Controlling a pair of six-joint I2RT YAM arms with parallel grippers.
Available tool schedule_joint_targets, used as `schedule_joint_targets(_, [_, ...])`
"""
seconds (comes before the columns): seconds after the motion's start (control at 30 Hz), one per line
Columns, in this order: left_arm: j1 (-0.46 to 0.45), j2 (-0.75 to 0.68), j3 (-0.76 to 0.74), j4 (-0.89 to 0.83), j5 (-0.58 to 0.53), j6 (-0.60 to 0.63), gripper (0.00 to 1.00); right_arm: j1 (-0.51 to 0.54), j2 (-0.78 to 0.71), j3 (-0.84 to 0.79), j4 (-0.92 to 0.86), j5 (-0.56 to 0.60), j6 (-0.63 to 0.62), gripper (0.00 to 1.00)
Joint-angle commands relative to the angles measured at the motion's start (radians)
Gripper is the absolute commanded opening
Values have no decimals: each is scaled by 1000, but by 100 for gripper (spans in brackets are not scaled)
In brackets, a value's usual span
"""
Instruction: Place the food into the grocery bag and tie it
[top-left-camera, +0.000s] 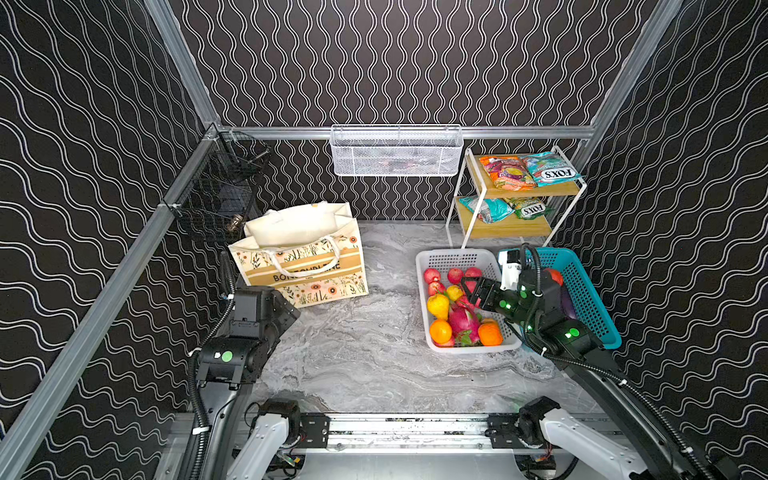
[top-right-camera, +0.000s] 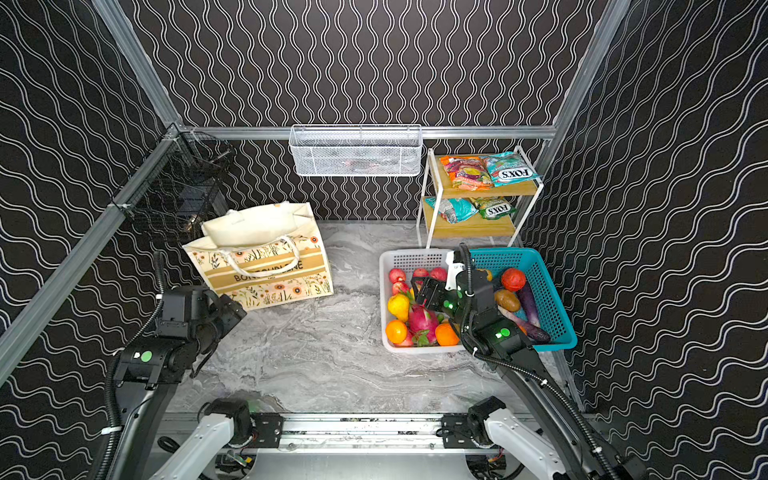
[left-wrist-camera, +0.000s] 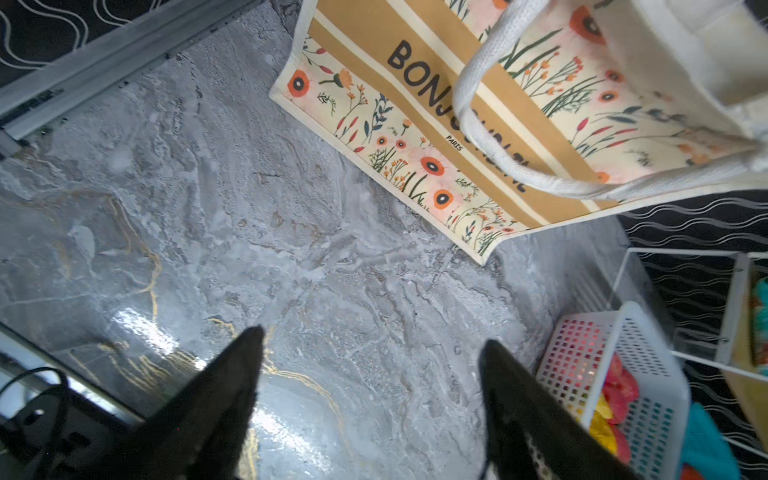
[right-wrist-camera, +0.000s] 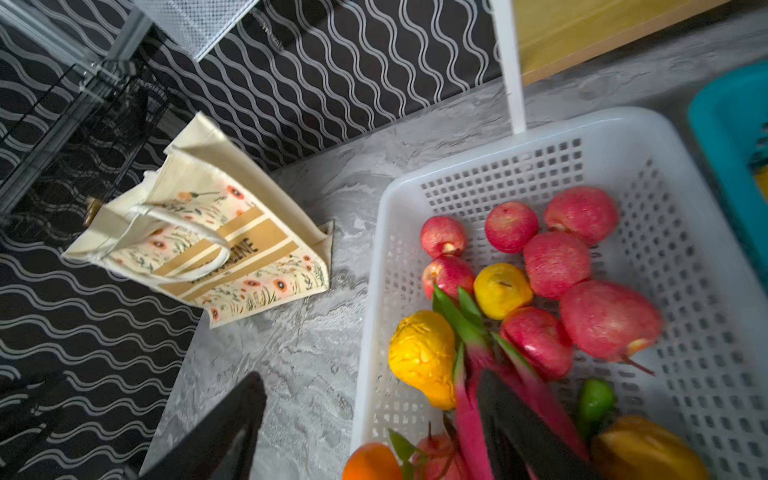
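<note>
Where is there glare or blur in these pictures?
Left wrist view: bright glare on the glossy grey marble tabletop near the black left gripper. Right wrist view: the pink dragon fruit nearest the lens is smeared; the red apples beyond it look sharp.

You've got lab robot cell dressed as mock grocery: aluminium frame (top-left-camera: 291, 132), wavy wallpaper walls (top-left-camera: 415, 62), marble-look tabletop (top-left-camera: 365, 353), snack packets (top-left-camera: 548, 169) on shelf (top-left-camera: 498, 228).
</note>
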Motion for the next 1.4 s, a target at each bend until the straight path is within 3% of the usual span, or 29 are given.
schedule_joint_targets(0.0, [-1,14,13,60,38,-110,98,60,21,-13,26,18,0,81])
schedule_joint_targets(0.27, [-2,107,99,135,3,-187,98,279,125,35,7,130,-23,81])
schedule_joint_targets(0.47, [-8,225,168,254,13,-209,98,379,146,37,37,201,9,82])
schedule_joint_targets(0.7, [-71,348,242,372,-105,-261,98,419,169,76,-5,294,-5,81])
schedule_joint_targets(1.1, [-84,544,310,460,-109,-393,98,471,69,58,-52,401,60,79])
schedule_joint_targets(1.37, [-84,663,372,406,-96,-447,88,475,47,31,-50,441,28,79])
